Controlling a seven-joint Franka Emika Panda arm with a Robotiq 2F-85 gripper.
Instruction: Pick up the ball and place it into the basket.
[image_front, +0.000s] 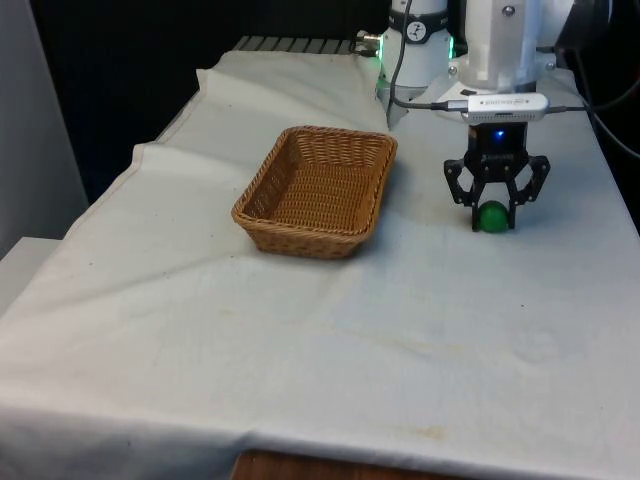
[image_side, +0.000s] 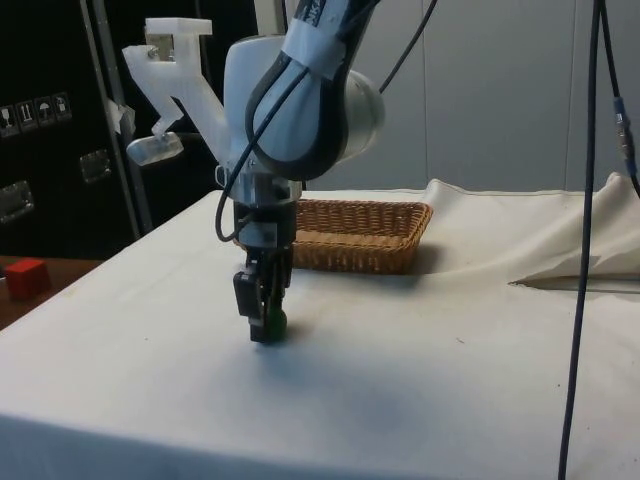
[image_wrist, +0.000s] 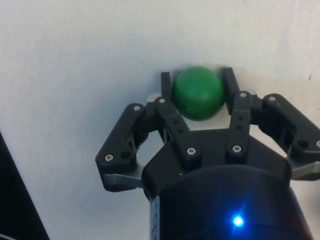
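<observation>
A small green ball (image_front: 492, 216) rests on the white cloth at the front view's right, level with the basket. My black gripper (image_front: 492, 223) points straight down over it, and its two fingers press against the ball's opposite sides (image_wrist: 198, 93). The side view has the fingertips (image_side: 262, 322) down at the cloth with the ball (image_side: 276, 323) showing green between them. An oblong woven wicker basket (image_front: 300, 240) stands to the front view's left of the ball, about a hand's width away, with nothing in it (image_side: 360, 250).
Raised folds of cloth (image_side: 560, 250) lie beyond the basket in the side view. A black cable (image_side: 585, 230) hangs near the side camera. A red block (image_side: 25, 277) sits off the table on a brown surface.
</observation>
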